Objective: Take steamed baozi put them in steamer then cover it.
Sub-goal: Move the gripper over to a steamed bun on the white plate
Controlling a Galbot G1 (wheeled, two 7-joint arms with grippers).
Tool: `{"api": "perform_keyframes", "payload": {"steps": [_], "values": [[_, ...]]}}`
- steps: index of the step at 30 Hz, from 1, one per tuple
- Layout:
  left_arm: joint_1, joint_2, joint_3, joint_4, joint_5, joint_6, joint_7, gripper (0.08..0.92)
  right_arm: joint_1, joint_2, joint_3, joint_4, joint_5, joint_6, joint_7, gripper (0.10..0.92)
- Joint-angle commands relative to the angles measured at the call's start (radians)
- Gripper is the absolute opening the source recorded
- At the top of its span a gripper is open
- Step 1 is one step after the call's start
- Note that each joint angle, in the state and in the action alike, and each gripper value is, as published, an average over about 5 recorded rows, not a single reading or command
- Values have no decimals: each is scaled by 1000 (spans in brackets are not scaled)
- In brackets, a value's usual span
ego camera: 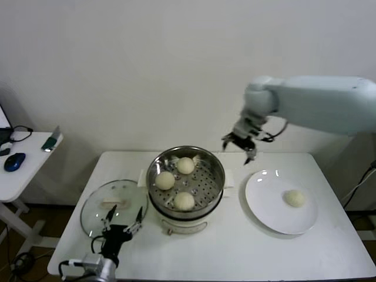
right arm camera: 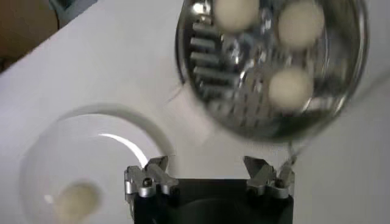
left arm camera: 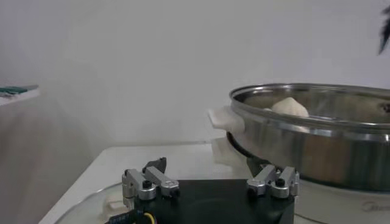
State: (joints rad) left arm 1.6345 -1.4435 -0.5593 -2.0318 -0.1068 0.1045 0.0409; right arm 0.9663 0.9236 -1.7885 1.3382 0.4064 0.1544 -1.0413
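Right gripper [ego camera: 242, 148]: fingers [right arm camera: 156, 172] spread wide, nothing between them, raised in the air above the bench [ego camera: 329, 247] at its far edge, between the steamer [ego camera: 216, 176] and the white plate [ego camera: 264, 211]. Pointed downward; right arm [ego camera: 329, 103] reaching in from the right side. Seen from the right wrist: steamer and plate both below the gripper, apart from each other.

Left gripper [ego camera: 123, 221]: fingers [left arm camera: 152, 181] spread, empty, raised above the near left of the bench, over the near edge of the cover [ego camera: 94, 202]. Contact with the glass: none.

Steamed baozi: three inside the steamer on the perforated tray — one toward the far side [ego camera: 185, 165], one toward the left [ego camera: 165, 180], one toward the near side [ego camera: 184, 201], none touching. Fourth bun [ego camera: 295, 198] alone on the white plate, right of centre. In the left wrist view, top of one bun [left arm camera: 290, 108] just showing above the steel rim.

Steamer: centre of the bench, on its cream-white base, uncovered. Side handle [left arm camera: 225, 119] projecting toward the left gripper.

Cover: flat on the bench, left of the steamer and just beside it, cream handle [ego camera: 113, 204] up.

Side table [ego camera: 23, 167] further left, apart from the bench: blue mouse [ego camera: 14, 161], small dark-green item [ego camera: 51, 141].
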Motion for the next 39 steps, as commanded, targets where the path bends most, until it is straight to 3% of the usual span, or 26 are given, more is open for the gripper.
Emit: {"api": "perform_keyframes", "payload": {"steps": [1, 7, 15, 39], "values": [[-5, 1, 3, 7, 2, 3, 1, 823, -14, -374, -106, -61, 128, -173, -22, 823], [-7, 2, 3, 14, 4, 8, 2, 823, -276, -456, 113, -108, -8, -202, 1, 823], [-3, -2, -1, 24, 10, 7, 2, 823, -500, -415, 296, -213, -147, -198, 19, 823], [12, -15, 2, 25, 31, 3, 0, 823, -790, -243, 569, -435, -257, -191, 86, 823]]}}
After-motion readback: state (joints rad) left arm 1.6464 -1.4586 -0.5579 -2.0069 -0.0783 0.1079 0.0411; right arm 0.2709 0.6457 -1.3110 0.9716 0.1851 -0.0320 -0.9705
